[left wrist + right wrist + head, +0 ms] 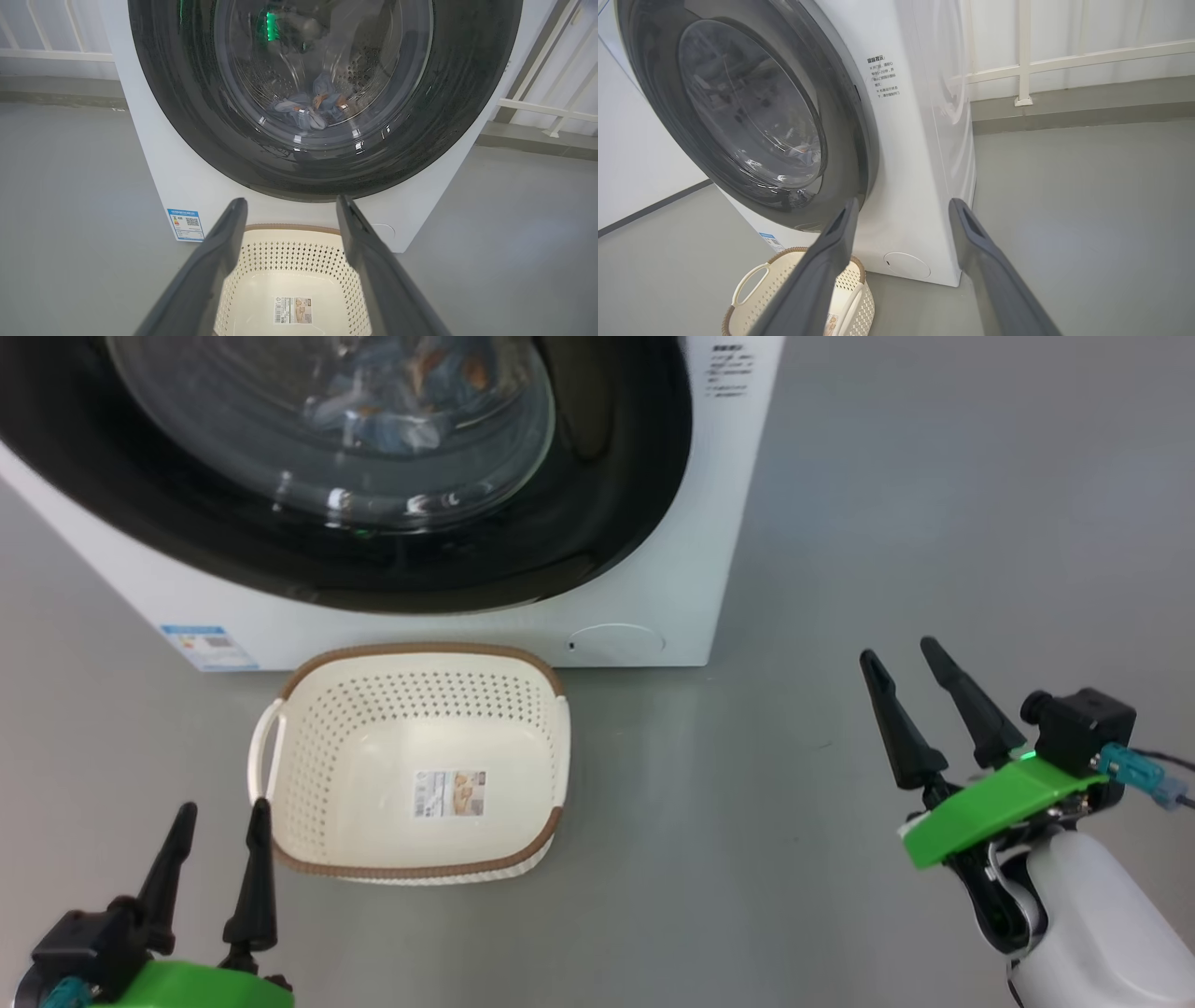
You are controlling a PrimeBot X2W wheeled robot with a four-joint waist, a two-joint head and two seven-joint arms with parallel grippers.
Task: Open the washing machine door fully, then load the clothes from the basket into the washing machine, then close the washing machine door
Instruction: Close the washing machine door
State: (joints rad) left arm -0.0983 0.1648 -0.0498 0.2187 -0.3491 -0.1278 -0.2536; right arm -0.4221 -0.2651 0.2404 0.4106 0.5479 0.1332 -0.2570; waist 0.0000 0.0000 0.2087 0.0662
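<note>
The washing machine door [336, 439] sits shut, flush against the front of the washing machine [653, 607], and the clothes [310, 107] lie in a small heap at the bottom of the drum behind its glass. The basket [420, 651] stands empty on the floor [747, 821], right at the foot of the machine. The left gripper [224, 805] hovers just beside the basket's near left corner, jaws apart and holding nothing, pointing straight at the door over the basket. The right gripper [898, 650], jaws also apart and empty, hangs well off to the right, with the door ahead and to its left. The task looks finished; any last push on the door would suit the left arm, which faces it squarely
</note>
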